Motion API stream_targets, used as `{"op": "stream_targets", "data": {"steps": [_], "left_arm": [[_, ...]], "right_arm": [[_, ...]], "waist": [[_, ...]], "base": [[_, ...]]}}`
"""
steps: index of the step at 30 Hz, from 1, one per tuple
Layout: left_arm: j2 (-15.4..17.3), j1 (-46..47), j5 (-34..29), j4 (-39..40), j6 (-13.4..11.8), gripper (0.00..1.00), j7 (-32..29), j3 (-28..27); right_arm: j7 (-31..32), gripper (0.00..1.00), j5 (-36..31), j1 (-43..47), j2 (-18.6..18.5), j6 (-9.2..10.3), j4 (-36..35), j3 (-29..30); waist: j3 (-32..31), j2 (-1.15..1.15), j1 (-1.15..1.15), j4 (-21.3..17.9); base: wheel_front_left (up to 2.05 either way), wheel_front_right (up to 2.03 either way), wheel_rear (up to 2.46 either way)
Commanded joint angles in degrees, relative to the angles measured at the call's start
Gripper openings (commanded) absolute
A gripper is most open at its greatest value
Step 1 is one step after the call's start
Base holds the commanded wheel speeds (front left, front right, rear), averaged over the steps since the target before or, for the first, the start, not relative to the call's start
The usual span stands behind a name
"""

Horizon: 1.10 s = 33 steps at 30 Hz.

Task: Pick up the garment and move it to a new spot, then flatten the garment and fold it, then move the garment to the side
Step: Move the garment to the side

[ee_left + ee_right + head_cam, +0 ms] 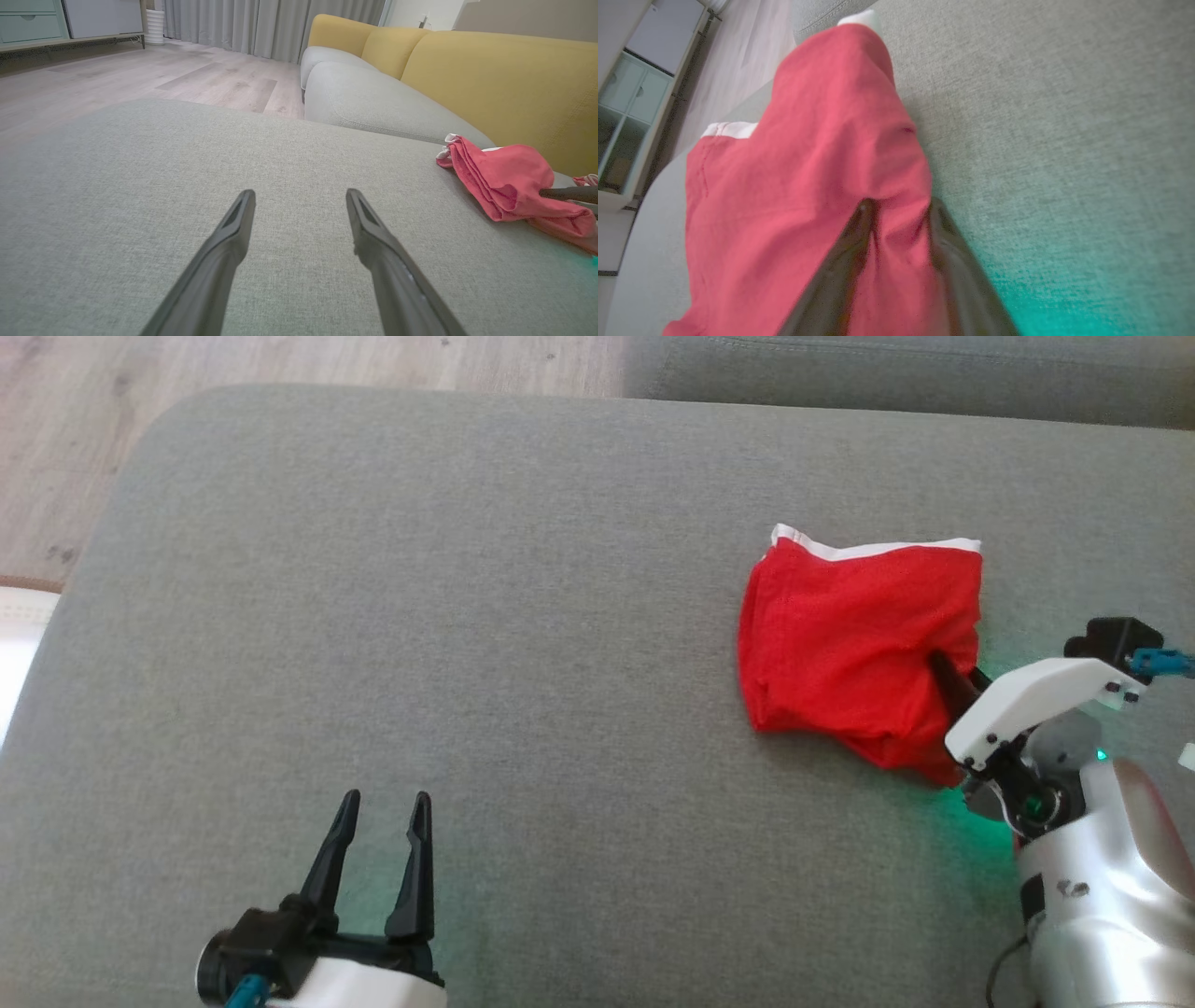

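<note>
Left gripper: I am seeing the left gripper (386, 798) hanging low over the grey cushion (467, 569). Its fingers are spread apart and holding nothing, and bare fabric is lying ahead of its tips.
Garment: The red garment (850, 625), with a white waistband, is lying well off to that gripper's right and somewhat ahead of it. It is resting on the cushion as a compact, layered bundle.
Right gripper: The right gripper (899, 205) is pinching the garment's near corner. In its wrist view I am reading red cloth bunched between the two dark fingers, so I am judging it clamped on the garment.
Step in hand: Given the layered shape, I am judging that the folding is done and the move to the side is under way. I cannot rule out the first carry to a new spot.
Next move: I am expecting it to call for a gentle lift or drag with a firm grip, so the folds are not spilling open, then a release once the bundle is sitting flat.
</note>
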<state>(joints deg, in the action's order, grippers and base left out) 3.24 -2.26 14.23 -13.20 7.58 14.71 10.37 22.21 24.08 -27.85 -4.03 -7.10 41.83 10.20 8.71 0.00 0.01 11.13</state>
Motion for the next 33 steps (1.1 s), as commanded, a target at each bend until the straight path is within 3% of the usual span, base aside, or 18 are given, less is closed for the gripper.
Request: {"op": "stream_targets", "data": {"steps": [1,7,18,23,30,31,32,33], "left_arm": [[-0.18,1.95,0.54,1.65,-0.09,1.00,0.29,-1.81],[-0.26,1.40,0.58,2.18,-0.09,1.00,0.29,-2.66],[0.20,4.32,-0.04,3.12,-0.09,1.00,0.29,-1.58],[0.81,5.58,-0.05,3.25,-0.09,1.00,0.29,-0.86],[1.89,6.19,-0.06,2.99,-0.09,1.00,0.29,-0.66],[2.00,6.28,-0.08,2.95,-0.09,1.00,0.29,-0.66],[2.04,6.38,-0.09,2.93,-0.09,1.00,0.29,-0.73],[2.03,6.47,-0.07,2.91,-0.09,1.00,0.29,-0.79]], "right_arm": [[-0.15,0.00,1.48,-2.26,0.62,-0.39,-1.20,-0.93],[-1.44,0.00,4.11,-4.61,-0.18,-0.39,-2.16,-3.14],[1.82,0.00,1.68,-12.60,-9.83,-0.39,-8.58,-6.08],[3.35,0.00,-1.94,-14.46,-14.30,-0.39,-7.77,-3.26],[1.10,0.02,-11.32,-14.97,-16.73,-0.39,-4.33,4.71],[-0.02,0.39,-13.74,-14.92,-16.94,-0.39,-3.84,5.87],[-1.31,1.00,-16.17,-14.88,-16.95,-0.39,-3.46,7.05],[-2.92,1.00,-18.89,-14.79,-16.93,-0.39,-3.21,8.40]], "waist": [[0.03,0.00,-0.01,-0.38],[0.73,0.00,-0.01,-5.13],[4.10,0.00,-0.01,-16.20],[5.86,0.00,-0.01,-17.66],[7.21,0.00,-0.01,-17.10],[7.35,0.00,-0.01,-16.87],[7.41,0.00,-0.01,-16.62],[7.36,0.00,-0.01,-16.31]], "base": [[0.00,0.00,0.00],[0.00,0.00,0.00],[0.00,0.00,0.00],[0.00,0.00,0.00],[0.00,0.00,0.00],[0.00,0.00,0.00],[0.00,0.00,0.00],[0.00,0.00,0.00]]}}
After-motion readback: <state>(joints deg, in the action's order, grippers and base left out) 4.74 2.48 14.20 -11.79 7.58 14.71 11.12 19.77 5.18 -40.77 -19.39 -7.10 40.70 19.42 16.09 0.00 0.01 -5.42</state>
